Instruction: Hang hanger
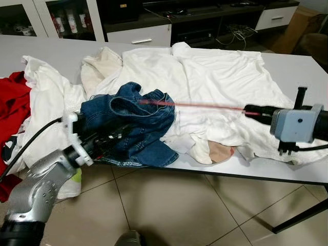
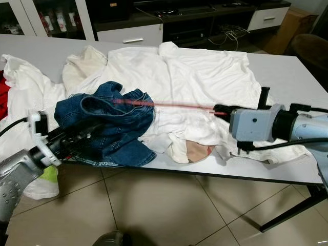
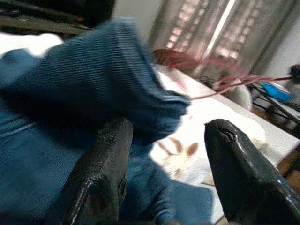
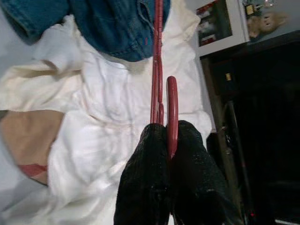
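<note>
With the right tool [image 4: 164, 140] clenched on the red hanger [image 1: 205, 106], whose far end sits inside the jeans [image 1: 134, 120] and the left tool [image 3: 164, 154] released beside them, hanging looks undone.

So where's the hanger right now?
The red hanger is held above the white clothes on the table, its hook pinched in the right end effector and its far end inside the jeans.

Even indoor light; left wrist view blurred.
</note>
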Controlling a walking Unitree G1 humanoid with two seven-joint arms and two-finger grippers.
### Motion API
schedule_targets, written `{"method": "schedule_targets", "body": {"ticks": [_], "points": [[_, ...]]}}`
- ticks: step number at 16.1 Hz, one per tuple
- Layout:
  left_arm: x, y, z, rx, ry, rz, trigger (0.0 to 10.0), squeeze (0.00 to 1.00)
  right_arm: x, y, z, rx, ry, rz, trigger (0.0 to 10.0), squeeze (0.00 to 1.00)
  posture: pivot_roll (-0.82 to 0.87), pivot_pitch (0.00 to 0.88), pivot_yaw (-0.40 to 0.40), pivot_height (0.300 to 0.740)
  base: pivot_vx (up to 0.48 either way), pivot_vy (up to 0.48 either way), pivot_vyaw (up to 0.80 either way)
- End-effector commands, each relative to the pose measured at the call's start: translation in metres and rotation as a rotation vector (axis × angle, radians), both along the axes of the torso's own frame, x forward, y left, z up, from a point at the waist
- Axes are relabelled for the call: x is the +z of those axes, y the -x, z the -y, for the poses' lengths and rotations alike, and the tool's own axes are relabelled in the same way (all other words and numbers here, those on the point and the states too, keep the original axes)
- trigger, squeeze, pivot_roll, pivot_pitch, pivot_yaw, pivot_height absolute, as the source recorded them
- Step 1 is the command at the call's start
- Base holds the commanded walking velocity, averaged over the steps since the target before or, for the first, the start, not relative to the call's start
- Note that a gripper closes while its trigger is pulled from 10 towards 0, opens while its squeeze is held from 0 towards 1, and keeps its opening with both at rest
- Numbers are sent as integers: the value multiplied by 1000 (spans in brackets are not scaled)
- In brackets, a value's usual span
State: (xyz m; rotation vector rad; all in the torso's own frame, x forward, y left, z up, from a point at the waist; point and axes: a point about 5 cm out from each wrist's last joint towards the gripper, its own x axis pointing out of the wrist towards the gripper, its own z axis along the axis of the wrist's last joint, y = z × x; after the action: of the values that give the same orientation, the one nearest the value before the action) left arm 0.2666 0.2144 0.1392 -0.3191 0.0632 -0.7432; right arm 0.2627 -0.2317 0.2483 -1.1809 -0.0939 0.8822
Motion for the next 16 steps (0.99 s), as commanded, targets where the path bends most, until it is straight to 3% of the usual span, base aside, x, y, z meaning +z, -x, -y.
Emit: {"method": "schedule_targets", "body": {"ticks": [1,8,12,14,16], "points": [[3,-3,-8,65,10,16,10000,0,8,0,1,0,-15,34,10000,0,146,18,6,740,0,0,0],[22,-6,-1,19,145,31,10000,0,6,6,-13,54,-53,22,10000,0,136,18,8,740,0,0,0],[19,-10,5,27,47,32,10000,0,3,9,-18,69,-40,16,10000,0,136,19,13,740,0,0,0],[22,-12,4,47,46,38,10000,0,4,9,-19,67,-42,19,10000,0,136,19,13,740,0,0,0],[17,-19,-4,134,-37,0,10000,0,9,10,-17,61,-43,30,10000,0,136,19,13,740,0,0,0]]}}
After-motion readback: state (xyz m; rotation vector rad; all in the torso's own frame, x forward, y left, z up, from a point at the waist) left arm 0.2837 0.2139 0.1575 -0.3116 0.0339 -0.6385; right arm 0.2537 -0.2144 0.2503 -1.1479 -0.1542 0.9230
